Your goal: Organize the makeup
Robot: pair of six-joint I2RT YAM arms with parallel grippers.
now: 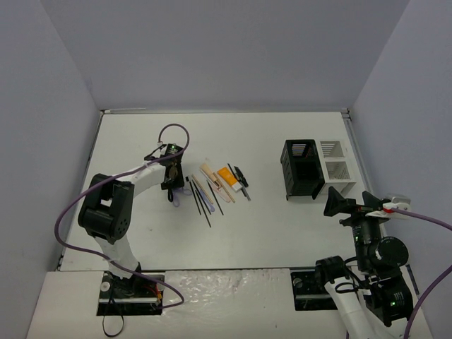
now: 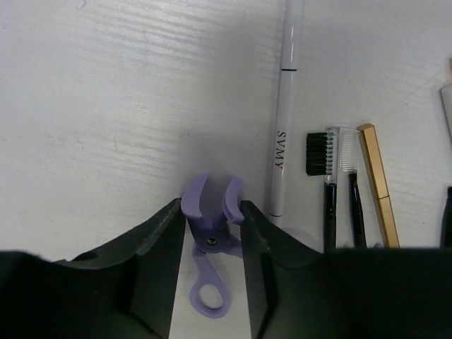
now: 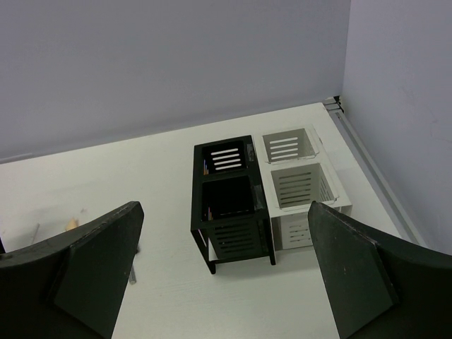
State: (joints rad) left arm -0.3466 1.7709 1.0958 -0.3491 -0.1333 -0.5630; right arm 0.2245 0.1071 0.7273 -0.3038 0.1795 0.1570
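Left wrist: jaws snug around lavender tool

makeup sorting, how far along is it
Done: nothing clearly. The black holder shows no obvious item inside. In hand: the left gripper has its jaws on either side of the lavender tool, which lies on the table; a firm grip is not evident. Left: the row of other makeup lies unsorted, and the right gripper is open near the holder.

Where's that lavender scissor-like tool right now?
In the left wrist view, the lavender scissor-like tool lies on the white table between the fingers of the left pincer, left of the white SVMY pencil.
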